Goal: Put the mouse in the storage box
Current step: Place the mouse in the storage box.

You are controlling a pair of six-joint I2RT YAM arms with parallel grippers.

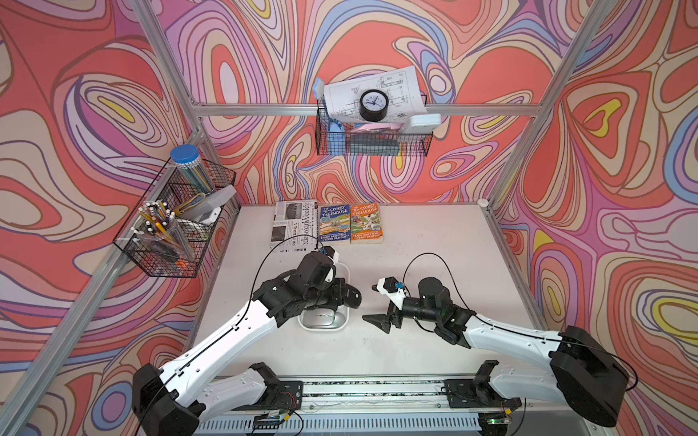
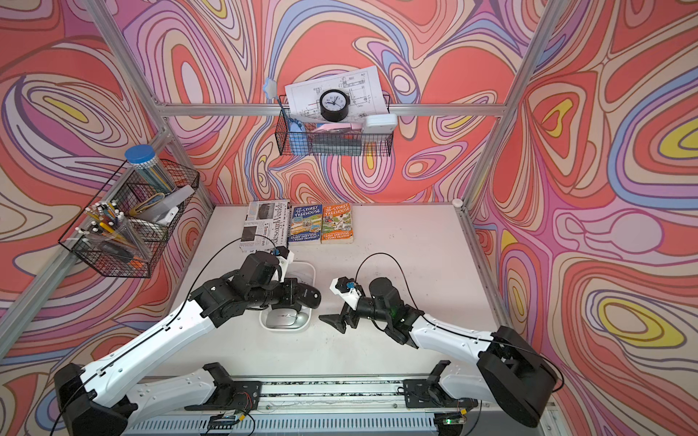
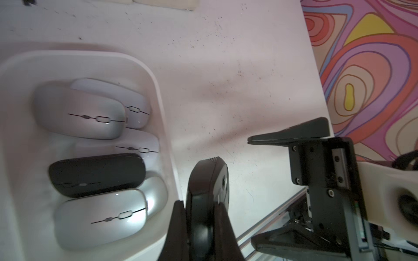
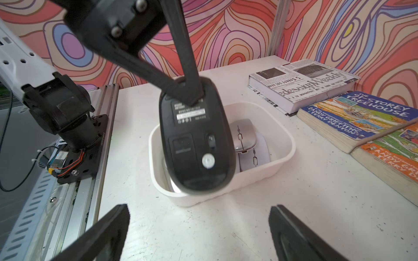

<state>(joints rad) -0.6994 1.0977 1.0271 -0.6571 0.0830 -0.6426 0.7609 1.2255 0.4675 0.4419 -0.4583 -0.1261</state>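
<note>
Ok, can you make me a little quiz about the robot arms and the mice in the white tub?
1. True or false: the right gripper holds the black oval plastic mouse.
2. The white shallow rounded plastic storage box stands: A in a black wire basket; B on the white table; C on the paperback books.
3. Fill in: of the mice lying in the box in the left wrist view, ___ is black.
Key: 1 false, the left gripper pinches it and the right is open, empty; 2 B; 3 one, the flat black mouse.
</note>
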